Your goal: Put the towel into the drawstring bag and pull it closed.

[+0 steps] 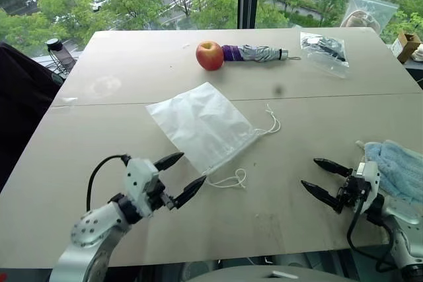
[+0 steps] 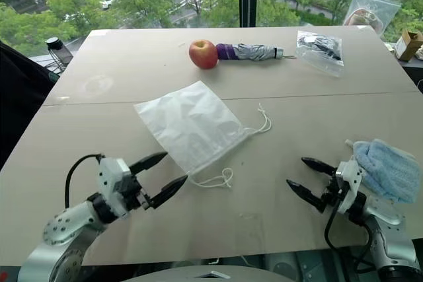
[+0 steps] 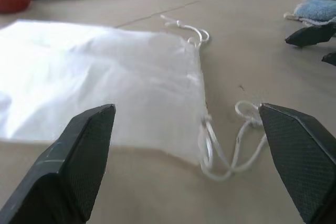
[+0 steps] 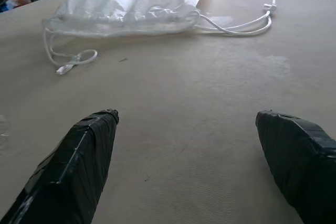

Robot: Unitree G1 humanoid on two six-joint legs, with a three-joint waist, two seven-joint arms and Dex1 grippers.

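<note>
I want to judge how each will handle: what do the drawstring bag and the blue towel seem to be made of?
The drawstring bag: likely thin, matte, white translucent fabric; it lies flat, gathered at its mouth, with white cord that looks braided. The towel: probably soft, fluffy microfibre or terry cloth, light blue; its surface looks fuzzy and it sits in loose folds.

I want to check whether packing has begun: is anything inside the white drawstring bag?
The drawstring bag lies flat on the table, with no bulge visible through its thin fabric. The blue towel lies apart, beside the right gripper.
</note>
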